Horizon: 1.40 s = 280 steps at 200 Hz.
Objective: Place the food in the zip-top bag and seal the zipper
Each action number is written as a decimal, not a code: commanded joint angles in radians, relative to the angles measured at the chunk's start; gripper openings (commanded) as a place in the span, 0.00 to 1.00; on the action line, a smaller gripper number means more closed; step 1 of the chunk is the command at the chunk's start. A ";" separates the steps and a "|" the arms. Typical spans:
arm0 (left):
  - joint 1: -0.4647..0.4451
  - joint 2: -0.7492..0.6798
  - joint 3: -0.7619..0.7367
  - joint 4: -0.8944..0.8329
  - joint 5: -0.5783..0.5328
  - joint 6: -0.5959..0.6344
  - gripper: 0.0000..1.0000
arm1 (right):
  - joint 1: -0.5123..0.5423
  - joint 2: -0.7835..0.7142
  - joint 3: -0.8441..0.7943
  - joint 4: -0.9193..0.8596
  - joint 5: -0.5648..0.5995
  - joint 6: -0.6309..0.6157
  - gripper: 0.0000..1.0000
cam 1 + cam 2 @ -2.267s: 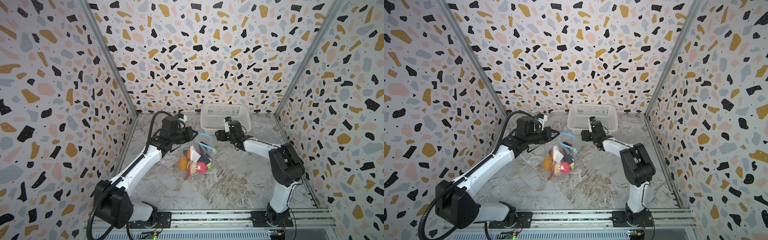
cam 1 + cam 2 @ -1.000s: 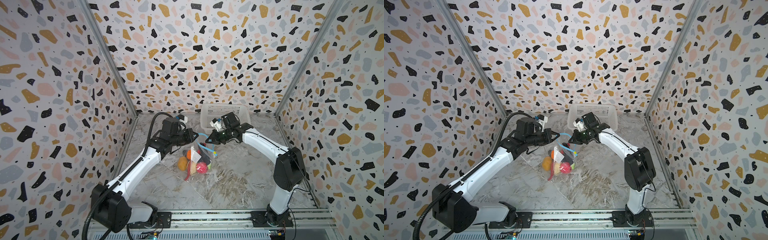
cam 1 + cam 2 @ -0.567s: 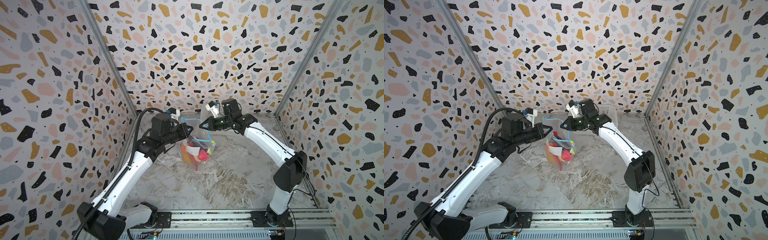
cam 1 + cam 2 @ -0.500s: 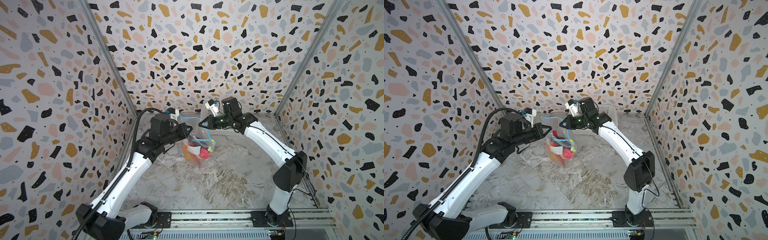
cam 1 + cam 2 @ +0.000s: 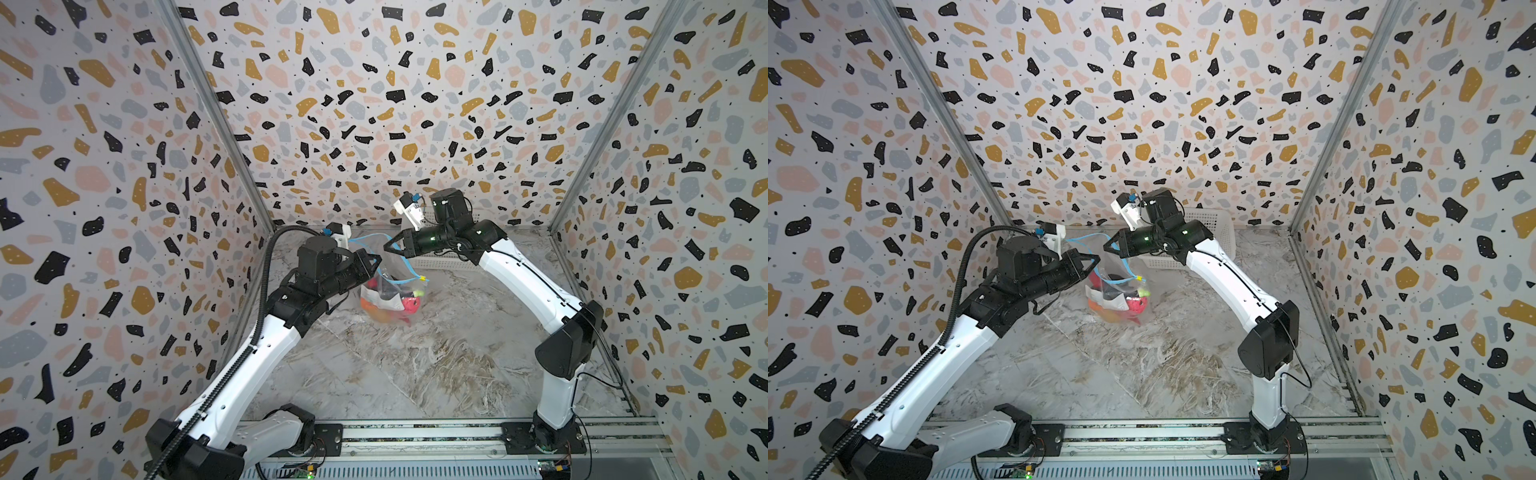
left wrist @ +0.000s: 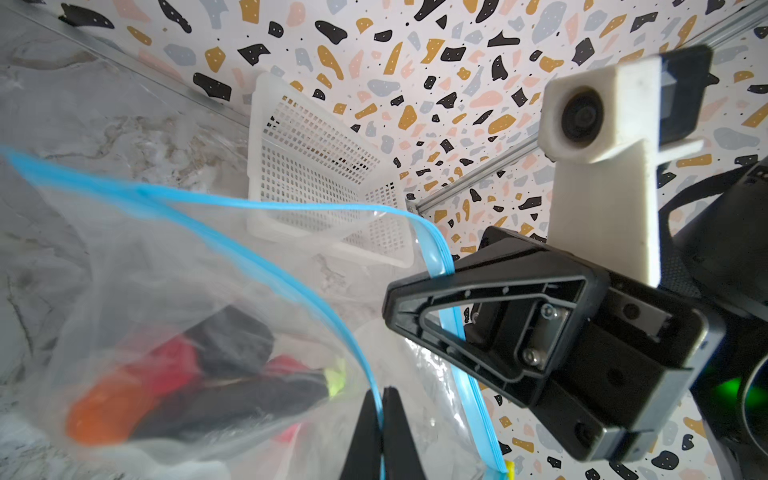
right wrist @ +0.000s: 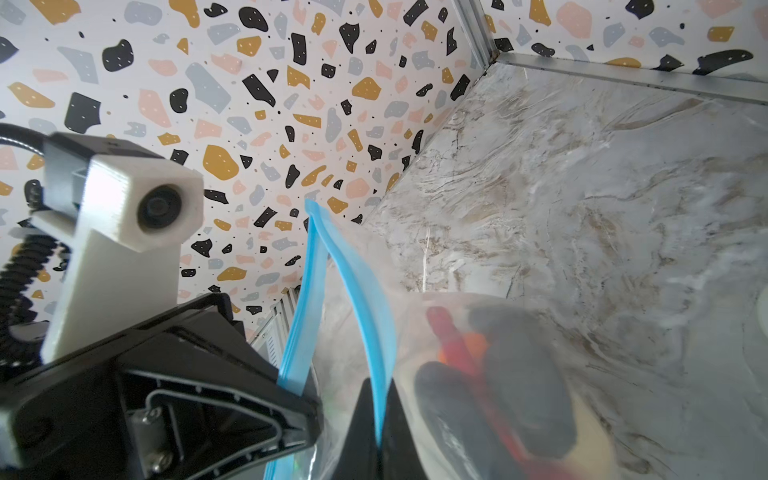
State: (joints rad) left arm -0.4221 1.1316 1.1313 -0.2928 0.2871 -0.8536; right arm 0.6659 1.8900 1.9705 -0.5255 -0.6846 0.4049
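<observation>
The large clear crinkly plastic bag (image 5: 385,272) hangs mid-frame, toy fruits and vegetables (image 5: 392,306) bunched at its bottom. Its thin light-blue zipper strip (image 6: 436,245) gapes; my left gripper (image 5: 376,261) and right gripper (image 5: 388,248) each pinch it, jaws pressed tight. I'd draw both lips taut and aligned before sealing.

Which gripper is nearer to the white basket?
Right. The right gripper holds the bag just in front of the basket; the left gripper holds the bag's opposite edge, farther from it.
</observation>
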 commanded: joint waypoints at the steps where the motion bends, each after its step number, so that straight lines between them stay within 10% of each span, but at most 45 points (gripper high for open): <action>1: -0.005 0.003 -0.031 0.083 0.015 -0.024 0.00 | -0.014 -0.037 -0.052 0.124 -0.042 -0.044 0.02; 57: -0.003 0.020 -0.023 0.083 0.012 -0.018 0.00 | -0.023 -0.055 -0.032 0.204 -0.052 -0.086 0.21; 83: 0.003 0.014 -0.016 0.080 0.004 -0.015 0.00 | -0.007 -0.136 -0.047 0.196 0.037 -0.168 0.63; 126: 0.011 0.017 0.014 0.044 0.004 0.026 0.00 | 0.029 -0.602 -0.835 0.944 0.154 -0.283 0.86; 210: 0.013 0.026 -0.002 0.077 0.019 0.018 0.00 | 0.043 -0.772 -1.541 1.636 0.400 -0.068 0.73; 280: 0.014 0.021 -0.014 0.087 0.024 0.017 0.00 | 0.046 -0.442 -1.519 2.031 0.365 -0.005 0.66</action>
State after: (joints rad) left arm -0.4141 1.1629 1.1130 -0.2611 0.2920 -0.8501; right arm 0.7074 1.3891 0.3943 1.2980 -0.3183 0.3614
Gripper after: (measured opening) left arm 0.046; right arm 0.677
